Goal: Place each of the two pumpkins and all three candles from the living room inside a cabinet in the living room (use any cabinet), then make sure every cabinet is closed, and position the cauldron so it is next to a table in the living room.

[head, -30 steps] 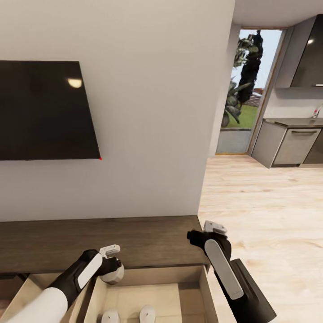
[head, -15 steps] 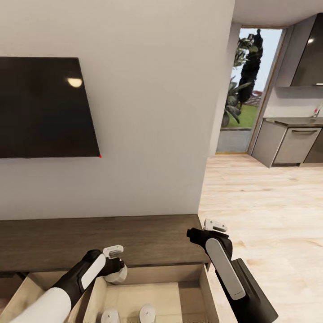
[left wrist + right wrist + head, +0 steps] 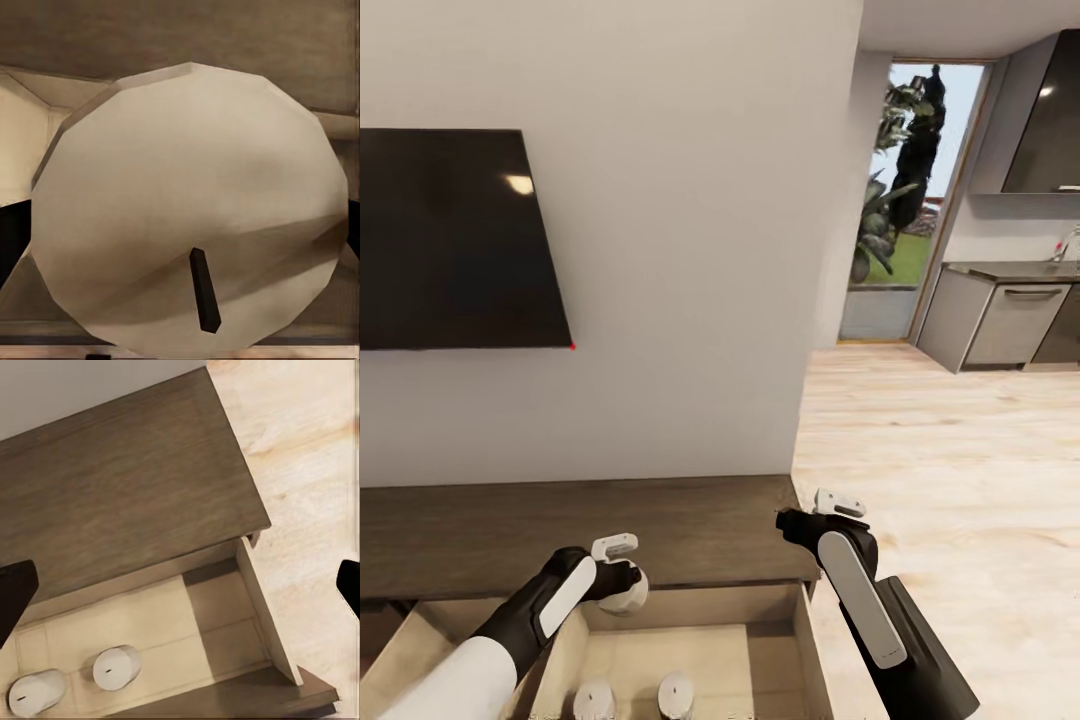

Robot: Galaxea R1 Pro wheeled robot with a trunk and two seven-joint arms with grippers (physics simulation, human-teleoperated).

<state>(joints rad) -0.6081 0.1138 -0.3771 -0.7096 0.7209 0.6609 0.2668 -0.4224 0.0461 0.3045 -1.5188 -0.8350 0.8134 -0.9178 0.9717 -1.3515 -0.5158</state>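
My left gripper (image 3: 622,590) is shut on a grey-beige candle (image 3: 626,592), held above the back edge of the open drawer (image 3: 780,650) of the dark-brown cabinet (image 3: 510,535). Up close, this candle (image 3: 187,210) shows its flat end and dark wick. Two more candles (image 3: 593,700) (image 3: 676,694) stand on the drawer floor. My right gripper (image 3: 794,524) hovers open over the cabinet's right end. Its view looks down on the cabinet top (image 3: 135,480), the drawer (image 3: 225,607) and both candles (image 3: 116,666) (image 3: 36,692). The pumpkins, cauldron and table are out of view.
A black TV (image 3: 450,240) hangs on the white wall above the cabinet. To the right, light wood floor (image 3: 940,470) runs toward grey kitchen cupboards (image 3: 1000,325) and a glass door with plants outside (image 3: 900,200).
The view has shifted slightly. My left gripper has carried its candle a little up and to the right, toward the drawer's back edge. The right arm has not moved.
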